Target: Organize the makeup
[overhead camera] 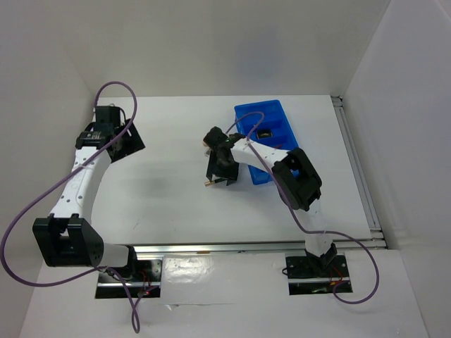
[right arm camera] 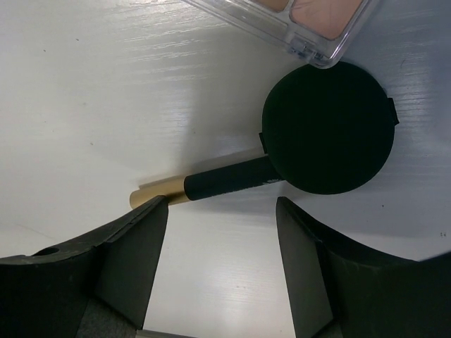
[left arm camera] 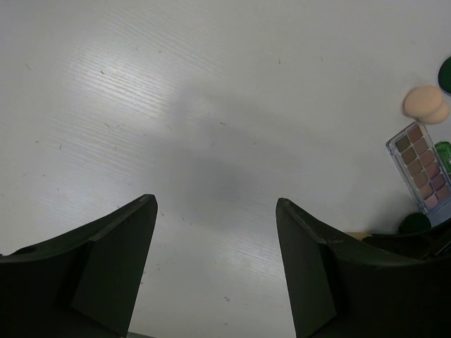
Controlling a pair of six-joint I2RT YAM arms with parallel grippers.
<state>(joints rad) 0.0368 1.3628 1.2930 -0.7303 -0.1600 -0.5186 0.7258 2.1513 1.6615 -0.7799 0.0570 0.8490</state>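
The right gripper (right arm camera: pixel 220 204) hangs low over the table with its jaws apart and nothing between them. The black-and-gold lipstick tube (right arm camera: pixel 211 182) lies flat just ahead of its fingertips.

The tube's long axis runs almost straight across the gripper's front, nearly parallel to the line on which the jaws close and tilted slightly away at one end. Its gold end points at the finger (right arm camera: pixel 141 239) on the left of the wrist view and sits just off that tip. Its black end points at the dark round compact (right arm camera: pixel 328 127), which lies ahead of the other finger. The black end meets the compact's rim, though I cannot tell whether it is tucked under it.

Closing from this pose would likely press on the tube's ends and push it along. A better move is to turn the wrist about a quarter turn so the fingers straddle the black barrel across its narrow width. The grip should sit near the tube's middle, away from the compact and the clear-cased palette (right arm camera: pixel 282 17) farther ahead.

The left gripper (left arm camera: pixel 215 201) is spread open over bare table, holding nothing.
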